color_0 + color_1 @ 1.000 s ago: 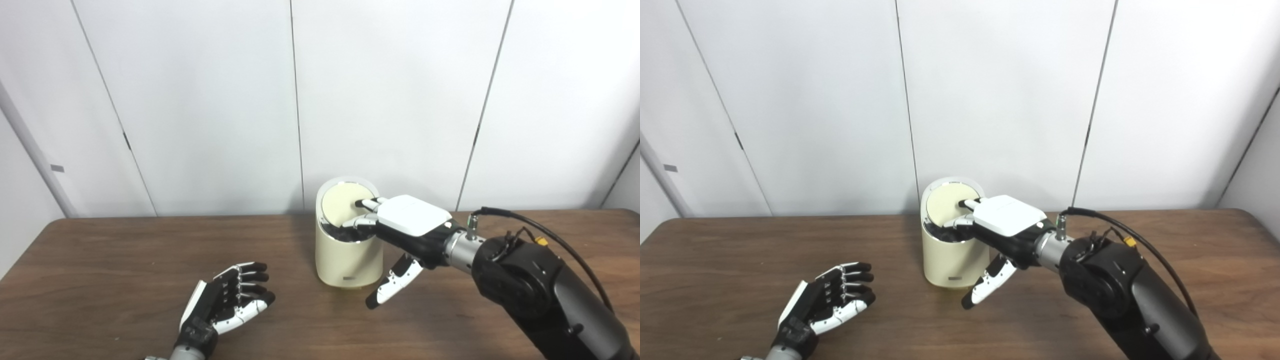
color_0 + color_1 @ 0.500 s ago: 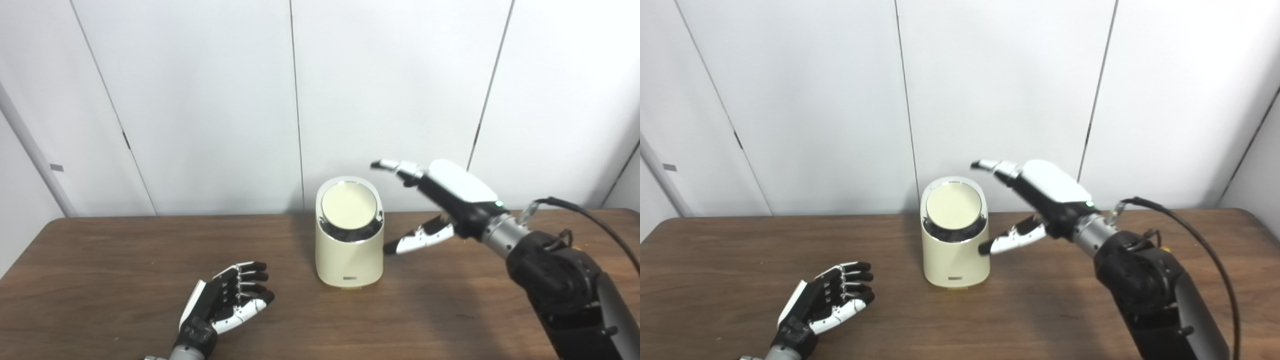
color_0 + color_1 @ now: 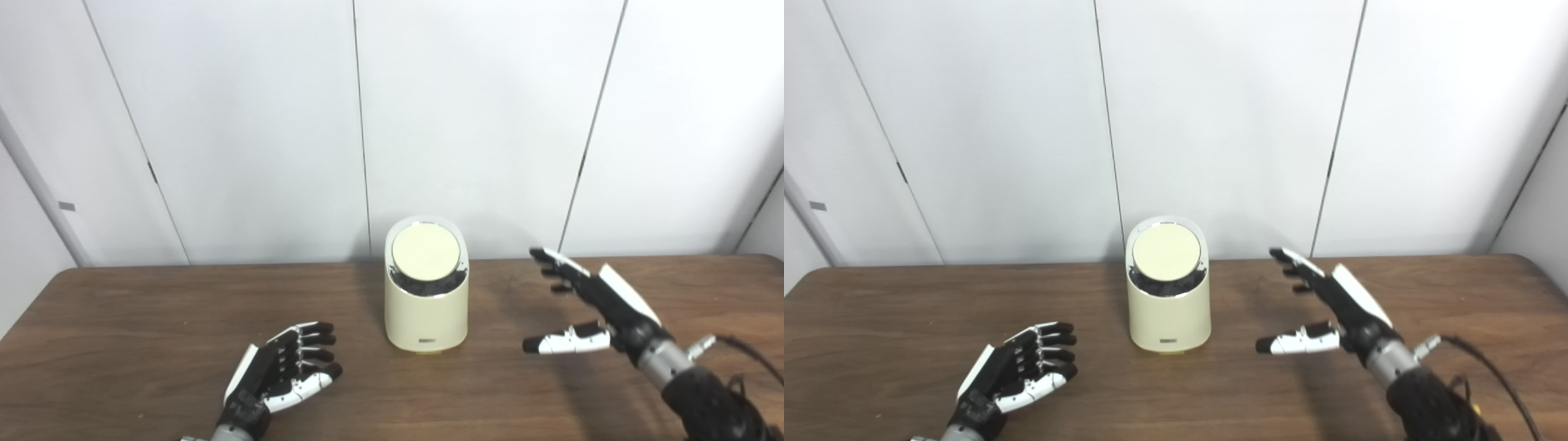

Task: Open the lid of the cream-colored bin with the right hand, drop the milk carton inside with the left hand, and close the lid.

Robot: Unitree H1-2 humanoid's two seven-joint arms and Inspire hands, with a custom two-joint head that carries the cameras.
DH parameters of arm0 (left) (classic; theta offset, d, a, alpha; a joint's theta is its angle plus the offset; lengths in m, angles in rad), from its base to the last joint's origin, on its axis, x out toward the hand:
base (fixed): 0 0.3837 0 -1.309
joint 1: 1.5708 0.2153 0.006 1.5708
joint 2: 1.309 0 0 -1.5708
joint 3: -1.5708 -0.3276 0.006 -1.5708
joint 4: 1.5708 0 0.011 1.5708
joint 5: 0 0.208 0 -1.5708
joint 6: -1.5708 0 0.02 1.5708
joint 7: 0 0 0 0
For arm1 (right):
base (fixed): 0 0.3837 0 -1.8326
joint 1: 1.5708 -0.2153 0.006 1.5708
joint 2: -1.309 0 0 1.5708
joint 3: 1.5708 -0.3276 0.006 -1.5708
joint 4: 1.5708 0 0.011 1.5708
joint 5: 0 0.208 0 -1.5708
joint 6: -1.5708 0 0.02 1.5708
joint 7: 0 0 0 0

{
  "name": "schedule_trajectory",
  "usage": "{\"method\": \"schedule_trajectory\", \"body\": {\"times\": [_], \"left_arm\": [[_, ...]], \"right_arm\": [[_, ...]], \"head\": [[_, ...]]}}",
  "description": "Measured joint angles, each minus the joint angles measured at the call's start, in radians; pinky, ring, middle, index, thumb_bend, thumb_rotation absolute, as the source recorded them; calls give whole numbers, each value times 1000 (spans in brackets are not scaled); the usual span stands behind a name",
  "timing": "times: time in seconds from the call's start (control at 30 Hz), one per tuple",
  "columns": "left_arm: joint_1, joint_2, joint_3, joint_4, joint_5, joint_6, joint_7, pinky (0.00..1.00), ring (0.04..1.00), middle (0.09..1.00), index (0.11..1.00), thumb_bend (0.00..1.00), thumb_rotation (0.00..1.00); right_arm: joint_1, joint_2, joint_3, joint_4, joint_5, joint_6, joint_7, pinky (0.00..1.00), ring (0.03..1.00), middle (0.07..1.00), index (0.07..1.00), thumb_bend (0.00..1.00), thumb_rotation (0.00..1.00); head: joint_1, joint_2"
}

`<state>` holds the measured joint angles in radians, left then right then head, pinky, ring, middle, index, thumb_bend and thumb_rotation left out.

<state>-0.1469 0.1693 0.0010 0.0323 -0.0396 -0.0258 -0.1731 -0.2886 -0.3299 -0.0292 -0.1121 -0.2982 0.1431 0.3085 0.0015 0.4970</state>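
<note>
Right hand: right hand [image 3: 597,306] held above the tabletop [image 3: 122,318] to the right of the bin, fingers spread wide, thumb pointing toward the bin, holding nothing.
Left hand: left hand [image 3: 278,373] near the front left edge, palm facing right, fingers loosely curled and apart, holding nothing.
Bin: cream bin [image 3: 425,312] stands upright at the middle of the tabletop, well apart from both hands.
Lid: round lid [image 3: 425,252] sits tilted in the chrome-rimmed top, with a dark gap below its front edge.
Contents: the bin's inside cannot be seen.
Carton: not visible in either view.
</note>
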Motion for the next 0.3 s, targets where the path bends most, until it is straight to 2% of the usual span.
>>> {"method": "schedule_trajectory", "body": {"times": [0.07,0.2,0.3], "left_arm": [[0,0,1,11,-4,-32,-5,526,650,724,754,641,183],[0,-2,2,37,-37,-72,-27,546,661,731,755,640,157],[0,-6,5,52,-65,-121,-41,556,666,736,758,644,164]], "right_arm": [[30,21,-16,20,43,-33,-28,792,892,912,939,788,260],[58,50,-23,80,125,-150,-60,811,894,926,946,774,298],[70,56,-23,116,157,-202,-78,812,878,901,923,769,268]], "head": [[-3,0],[-9,0],[-9,0]]}}
